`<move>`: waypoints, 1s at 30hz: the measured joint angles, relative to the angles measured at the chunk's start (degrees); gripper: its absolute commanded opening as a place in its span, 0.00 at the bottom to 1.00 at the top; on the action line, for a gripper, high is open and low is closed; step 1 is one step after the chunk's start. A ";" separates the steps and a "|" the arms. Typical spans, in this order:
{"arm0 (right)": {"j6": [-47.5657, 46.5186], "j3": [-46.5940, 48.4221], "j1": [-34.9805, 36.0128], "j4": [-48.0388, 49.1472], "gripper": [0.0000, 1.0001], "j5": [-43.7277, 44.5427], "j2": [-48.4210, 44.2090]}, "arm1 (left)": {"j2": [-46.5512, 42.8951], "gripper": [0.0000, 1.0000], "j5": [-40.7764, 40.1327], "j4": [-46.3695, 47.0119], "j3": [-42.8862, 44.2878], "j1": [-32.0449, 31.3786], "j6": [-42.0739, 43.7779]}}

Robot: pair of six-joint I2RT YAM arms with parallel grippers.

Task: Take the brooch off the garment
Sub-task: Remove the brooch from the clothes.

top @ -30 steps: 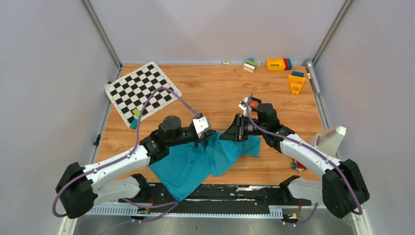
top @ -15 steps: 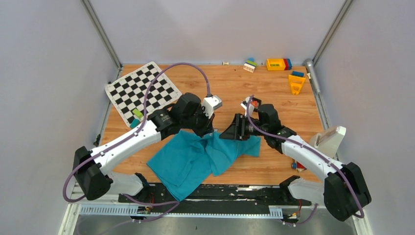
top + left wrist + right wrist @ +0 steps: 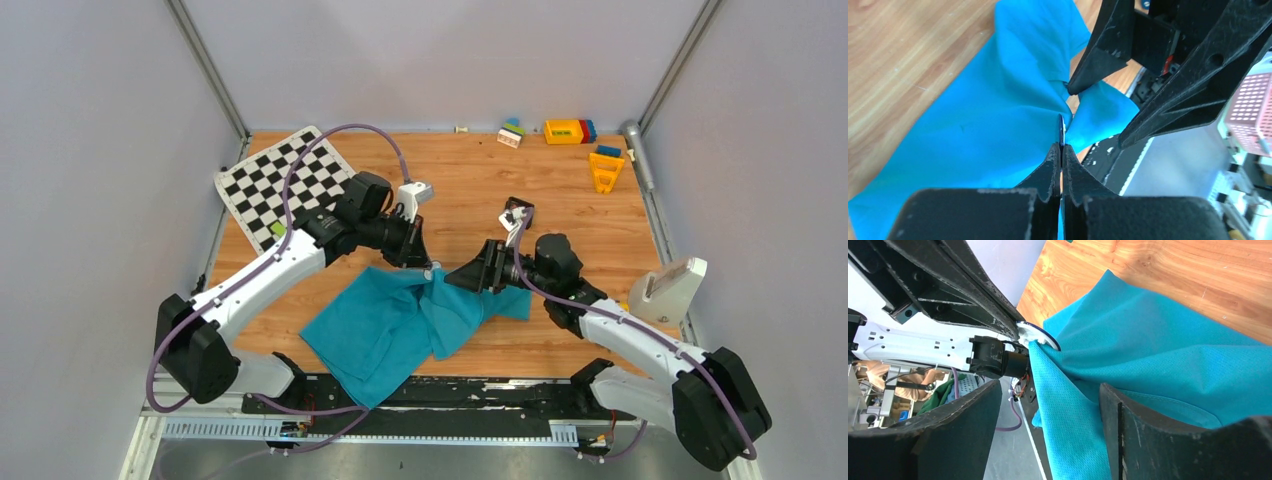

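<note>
Clearly, the brooch point(image 3: 1040, 336) is pinched by the left claw point(image 3: 1061, 150) at a raised peak of the shirt point(image 3: 400, 320); the right claw point(image 3: 1048, 387) is spread around fabric.

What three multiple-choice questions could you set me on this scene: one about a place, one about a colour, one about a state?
1. Where does the checkered mat lie?
A) at the far left of the table
B) at the near right
C) dead centre

2. What colour is the garment?
A) red
B) teal-blue
C) yellow

3. How is the left gripper?
A) wide open
B) shut on the brooch
C) hidden from every view

Answers:
1 A, as the top view shows the mat by the far left corner.
2 B, as all three views show teal-blue cloth.
3 B, as both wrist views show it closed on the thin disc.
</note>
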 measured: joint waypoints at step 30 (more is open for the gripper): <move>8.22 -5.90 4.02 13.38 0.36 9.31 -0.92 | 0.52 0.00 14.93 17.31 -8.44 2.78 -15.02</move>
